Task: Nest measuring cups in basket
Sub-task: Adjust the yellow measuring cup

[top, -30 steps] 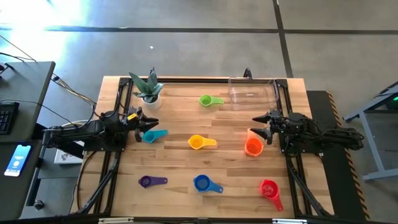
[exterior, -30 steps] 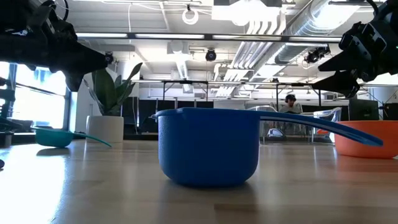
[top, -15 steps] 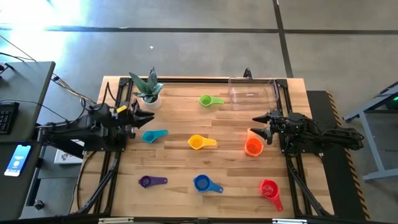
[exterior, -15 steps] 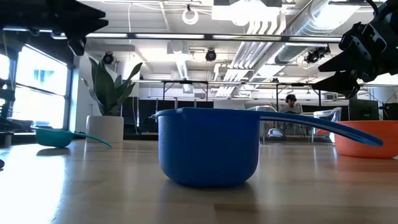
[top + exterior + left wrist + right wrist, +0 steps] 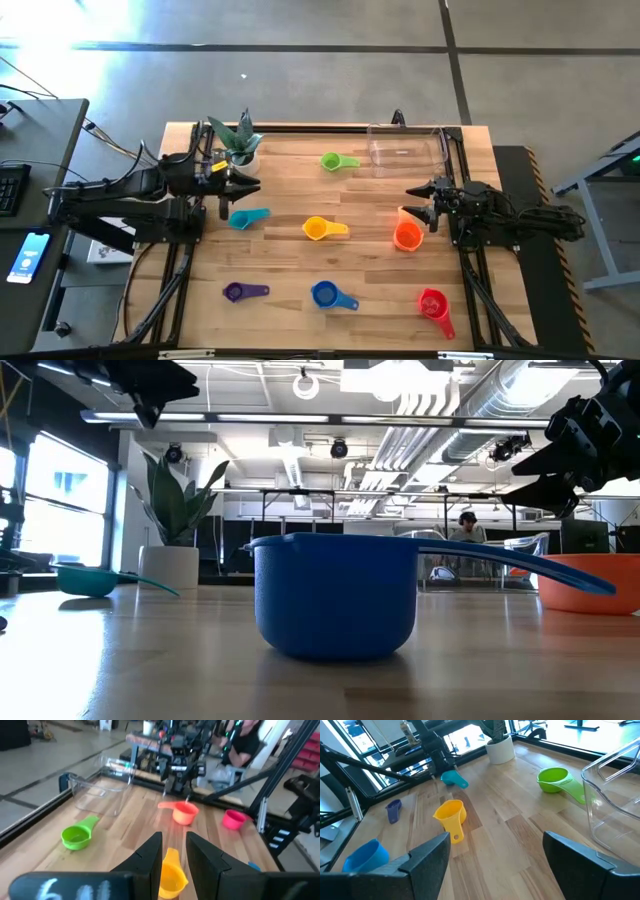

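Observation:
Seven measuring cups rest on their bases on the wooden table: green (image 5: 338, 161), teal (image 5: 247, 217), yellow (image 5: 324, 229), orange (image 5: 407, 232), purple (image 5: 243, 292), blue (image 5: 332, 296) and red (image 5: 434, 304). The clear basket (image 5: 408, 148) stands at the far right, beside the green cup. My left gripper (image 5: 245, 185) hovers above the table's left side, just beyond the teal cup, its fingers (image 5: 150, 860) a little apart with nothing between them. My right gripper (image 5: 415, 195) stands wide open at the right, over the orange cup's far side.
A white plant pot (image 5: 238, 150) with green leaves stands at the far left corner, close behind my left gripper. Bare wood lies in the table's middle between the cups. In the low view the blue cup (image 5: 335, 595) fills the foreground. A person sits in the room beyond.
My left gripper has risen higher above the table and tipped up toward level, moving slightly toward the far edge. The teal cup has stayed where it was.

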Controlling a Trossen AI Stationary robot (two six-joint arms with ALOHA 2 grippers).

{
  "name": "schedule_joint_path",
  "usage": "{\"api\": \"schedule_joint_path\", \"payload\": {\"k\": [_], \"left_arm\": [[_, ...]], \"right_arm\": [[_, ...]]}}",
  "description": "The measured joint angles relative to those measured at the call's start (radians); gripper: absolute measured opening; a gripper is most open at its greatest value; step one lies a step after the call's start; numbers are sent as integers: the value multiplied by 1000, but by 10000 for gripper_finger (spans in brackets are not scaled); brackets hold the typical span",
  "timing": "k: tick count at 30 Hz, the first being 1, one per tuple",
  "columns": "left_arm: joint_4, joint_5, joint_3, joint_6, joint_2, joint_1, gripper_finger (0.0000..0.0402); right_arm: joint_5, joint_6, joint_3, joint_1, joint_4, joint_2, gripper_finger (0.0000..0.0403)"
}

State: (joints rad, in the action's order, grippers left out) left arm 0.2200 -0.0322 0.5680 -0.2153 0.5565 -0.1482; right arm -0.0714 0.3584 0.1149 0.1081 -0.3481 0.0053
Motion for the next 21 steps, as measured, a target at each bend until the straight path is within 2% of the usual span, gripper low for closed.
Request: {"api": "schedule_joint_path", "payload": {"k": [6,14,21], "left_arm": [[4,1,50,-3,88,0,76],[2,0,115,-90,215,-1,76],[-1,2,140,-97,274,-1,76]], "right_arm": [[0,0,0,0,0,0,309],[0,0,0,0,0,0,309],[0,0,0,0,0,0,309]]}}
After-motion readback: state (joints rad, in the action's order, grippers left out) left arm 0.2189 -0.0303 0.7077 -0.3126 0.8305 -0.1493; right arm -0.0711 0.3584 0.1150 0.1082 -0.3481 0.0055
